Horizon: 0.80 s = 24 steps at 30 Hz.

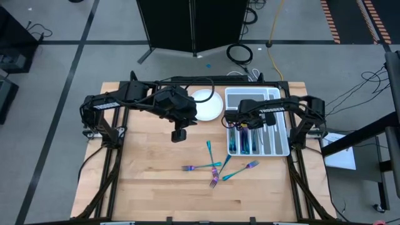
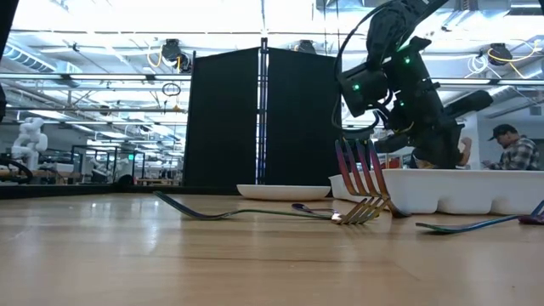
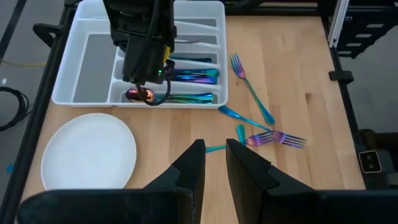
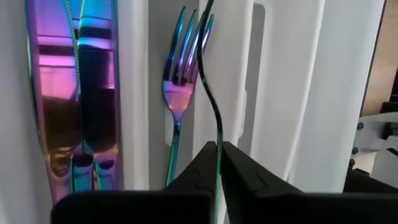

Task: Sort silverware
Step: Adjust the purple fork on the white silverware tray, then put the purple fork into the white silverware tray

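Observation:
The silverware is iridescent. Several forks (image 1: 214, 167) lie crossed on the wood in front of the white tray (image 1: 279, 94), and more pieces (image 3: 193, 76) lie in the tray's slots. My right gripper (image 4: 218, 163) hangs over the tray's left slots, shut on a fork (image 4: 211, 93) seen edge-on. Another fork (image 4: 177, 87) lies in the slot below it. My left gripper (image 3: 215, 163) hovers high over the table beside the white plate (image 1: 207, 105), fingers a narrow gap apart with nothing between them. My right gripper pinches the fork's thin handle (image 4: 217, 149) between its two fingers, which come steeply from above and lie along it. The fork's tines (image 4: 205, 18) point away from the fingers, down over the tray. Whether the tines touch the tray I cannot tell.
The plate (image 3: 87, 152) sits left of the tray at the table's far side. One fork (image 2: 361, 183) near the low camera rests with its tines tipped up. Bare wood spreads across the table's left and near parts. A person (image 2: 512, 146) sits beyond the table.

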### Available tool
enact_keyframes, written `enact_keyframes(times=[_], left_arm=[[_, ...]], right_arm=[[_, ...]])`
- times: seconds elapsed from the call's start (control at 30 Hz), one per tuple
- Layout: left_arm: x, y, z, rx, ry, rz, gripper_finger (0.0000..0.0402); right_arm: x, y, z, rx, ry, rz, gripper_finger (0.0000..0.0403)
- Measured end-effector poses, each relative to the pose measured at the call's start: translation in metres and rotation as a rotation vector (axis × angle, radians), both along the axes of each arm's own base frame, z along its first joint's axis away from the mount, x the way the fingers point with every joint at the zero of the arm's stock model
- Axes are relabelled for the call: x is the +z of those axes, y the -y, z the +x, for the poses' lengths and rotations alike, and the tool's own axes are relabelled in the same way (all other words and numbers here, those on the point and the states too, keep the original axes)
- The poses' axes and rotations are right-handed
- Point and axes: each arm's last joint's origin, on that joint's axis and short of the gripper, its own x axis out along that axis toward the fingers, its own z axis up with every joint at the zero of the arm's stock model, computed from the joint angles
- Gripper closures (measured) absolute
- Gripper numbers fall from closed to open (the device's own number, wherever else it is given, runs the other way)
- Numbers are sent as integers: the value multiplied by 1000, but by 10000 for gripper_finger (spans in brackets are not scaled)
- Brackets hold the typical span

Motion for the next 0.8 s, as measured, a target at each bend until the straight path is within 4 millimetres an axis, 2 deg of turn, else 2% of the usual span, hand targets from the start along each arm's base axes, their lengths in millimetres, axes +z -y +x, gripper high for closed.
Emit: enact_keyframes(times=[0.13,0.33,0.53,0.67,0.8], left_arm=[[0,0,0,0,0,0,336],[0,0,0,0,0,0,336],[0,0,0,0,0,-1,336],[-1,0,-1,12,-9,-12,336],[-5,0,-5,57,-72,-47,336]], right_arm=[[0,-5,1,16,-1,-5,371],[1,-9,2,28,-10,-28,303],[6,-11,-2,-11,-59,28,257],[31,-14,4,54,-70,21,250],[70,-25,14,252,10,-27,253]])
